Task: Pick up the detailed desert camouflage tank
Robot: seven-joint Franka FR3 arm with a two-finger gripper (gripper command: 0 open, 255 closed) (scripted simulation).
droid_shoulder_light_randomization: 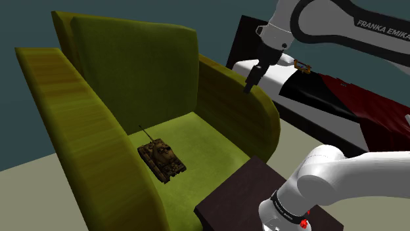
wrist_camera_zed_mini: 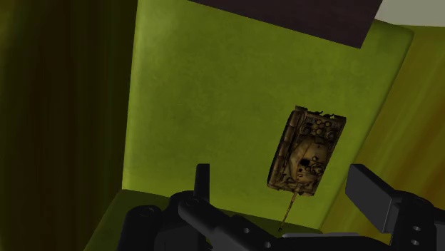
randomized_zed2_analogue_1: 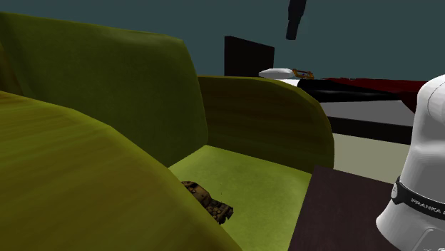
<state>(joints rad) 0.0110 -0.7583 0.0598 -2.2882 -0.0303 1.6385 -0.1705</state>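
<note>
We find the tank (droid_shoulder_light_randomization: 161, 159) on the armchair seat (droid_shoulder_light_randomization: 210, 138), beside its edge at the shoulder view's left; the stand (droid_shoulder_light_randomization: 240, 190) sits at its front edge.

The place looks like a room in a home, most likely a bedroom or a sitting corner beside one. An olive-green upholstered armchair (droid_shoulder_light_randomization: 131, 72) with a high back and broad padded arms takes up most of the scene. Behind it stands a bed (droid_shoulder_light_randomization: 309, 121) with a white pillow (randomized_zed2_analogue_1: 278, 73) and a cover (droid_shoulder_light_randomization: 368, 108) in red, black and white. The wall (droid_shoulder_light_randomization: 223, 20) is plain dark teal and the floor (droid_shoulder_light_randomization: 26, 164) is pale. A small toy tank (droid_shoulder_light_randomization: 161, 157) lying on the seat adds to the domestic look.
</note>
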